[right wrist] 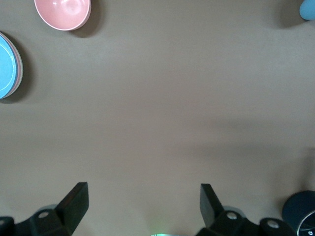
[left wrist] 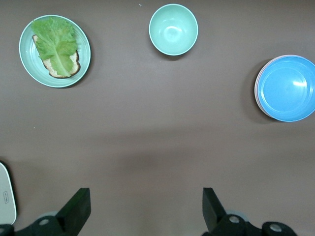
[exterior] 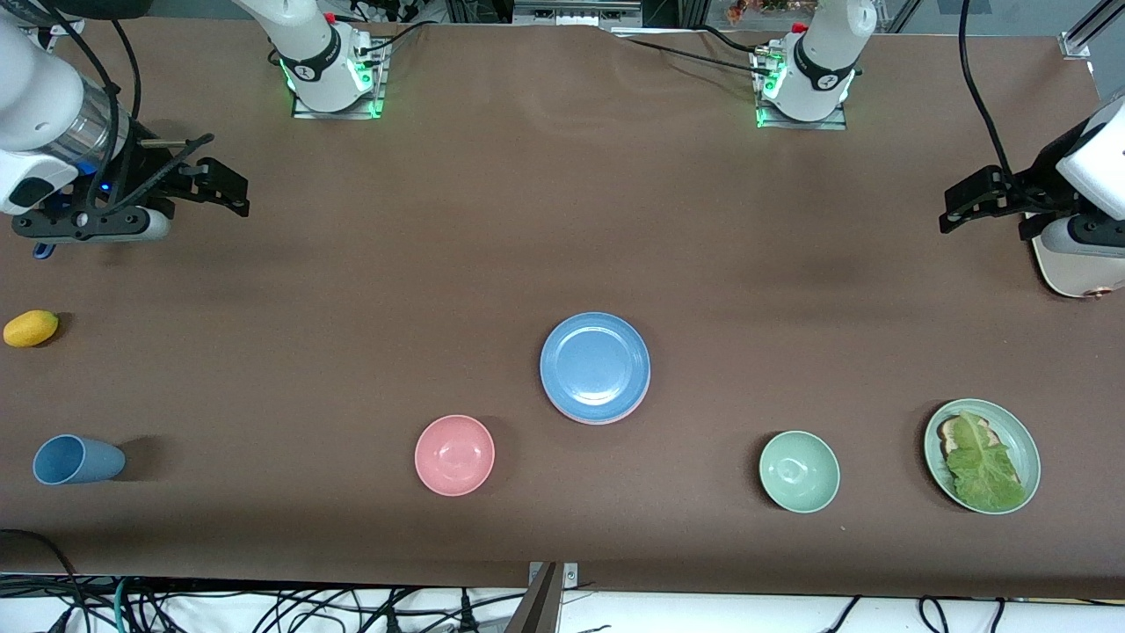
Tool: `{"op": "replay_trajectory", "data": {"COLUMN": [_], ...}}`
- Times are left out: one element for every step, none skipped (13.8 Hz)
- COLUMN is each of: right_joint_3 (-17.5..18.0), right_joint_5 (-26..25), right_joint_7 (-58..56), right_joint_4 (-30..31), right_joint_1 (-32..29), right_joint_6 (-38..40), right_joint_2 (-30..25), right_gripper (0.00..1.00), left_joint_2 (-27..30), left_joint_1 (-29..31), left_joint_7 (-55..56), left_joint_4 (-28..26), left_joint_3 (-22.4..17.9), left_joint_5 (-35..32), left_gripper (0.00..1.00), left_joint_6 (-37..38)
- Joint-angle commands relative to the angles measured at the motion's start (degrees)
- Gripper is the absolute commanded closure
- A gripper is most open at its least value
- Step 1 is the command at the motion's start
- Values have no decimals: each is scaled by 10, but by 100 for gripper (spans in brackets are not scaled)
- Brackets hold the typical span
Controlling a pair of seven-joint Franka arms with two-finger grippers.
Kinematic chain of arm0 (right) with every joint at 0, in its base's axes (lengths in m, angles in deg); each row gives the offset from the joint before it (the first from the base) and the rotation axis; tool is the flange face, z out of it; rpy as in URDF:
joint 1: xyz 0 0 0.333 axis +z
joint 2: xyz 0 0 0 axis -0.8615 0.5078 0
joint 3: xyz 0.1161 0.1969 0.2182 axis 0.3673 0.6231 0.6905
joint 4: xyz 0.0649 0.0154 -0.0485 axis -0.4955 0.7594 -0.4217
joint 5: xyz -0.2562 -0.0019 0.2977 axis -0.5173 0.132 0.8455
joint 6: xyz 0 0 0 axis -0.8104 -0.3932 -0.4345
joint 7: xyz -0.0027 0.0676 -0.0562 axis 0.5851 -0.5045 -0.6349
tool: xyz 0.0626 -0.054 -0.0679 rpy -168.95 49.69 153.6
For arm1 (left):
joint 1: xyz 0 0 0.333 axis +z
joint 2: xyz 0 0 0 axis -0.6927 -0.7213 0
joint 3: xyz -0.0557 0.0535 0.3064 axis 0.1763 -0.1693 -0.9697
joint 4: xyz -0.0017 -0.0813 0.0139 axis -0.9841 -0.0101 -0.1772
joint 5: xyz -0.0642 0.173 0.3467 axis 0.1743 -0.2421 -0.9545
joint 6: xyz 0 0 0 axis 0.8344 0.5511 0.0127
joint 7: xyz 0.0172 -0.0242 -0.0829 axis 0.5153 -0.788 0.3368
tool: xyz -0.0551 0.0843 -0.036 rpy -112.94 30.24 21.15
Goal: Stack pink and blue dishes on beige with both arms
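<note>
The blue plate (exterior: 595,365) lies on top of a stack in the middle of the table. A thin pink plate rim (exterior: 589,423) shows just beneath it. The beige plate is hidden under them. In the left wrist view the blue plate (left wrist: 288,87) sits off to one side, and in the right wrist view only an edge of it (right wrist: 7,66) shows. My left gripper (exterior: 989,215) hangs open over the left arm's end of the table, beside the toaster. My right gripper (exterior: 220,180) hangs open over the right arm's end. Both grippers (left wrist: 146,196) (right wrist: 143,191) hold nothing.
A pink bowl (exterior: 454,454) and a green bowl (exterior: 799,471) stand nearer the front camera than the stack. A green plate with toast and lettuce (exterior: 1019,440) and a cream toaster (exterior: 1077,268) are toward the left arm's end. A blue cup (exterior: 77,460) and a yellow fruit (exterior: 31,328) are toward the right arm's end.
</note>
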Motion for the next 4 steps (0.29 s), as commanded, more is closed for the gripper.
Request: {"op": "replay_trajectory", "data": {"right_joint_3": [2,3,3,3], "right_joint_5": [5,5,4,4], "right_joint_7": [-7,-6,-4,-2], "right_joint_4": [-17,-18,-18,-17], "right_joint_1": [-6,-7,-7,-6], "right_joint_6": [15,15,14,14], "right_joint_2": [4,4,5,5], "right_gripper": [0,0,0,0], "left_joint_2": [-9,-9,-9,-9], "left_joint_1": [5,4,5,5], "left_joint_7": [-12,-12,-12,-13], "left_joint_4": [13,13,13,13], "left_joint_3": [0,0,0,0], "left_joint_5": [8,8,8,9], "left_gripper": [0,0,0,0], "left_joint_6": [4,4,4,4]}}
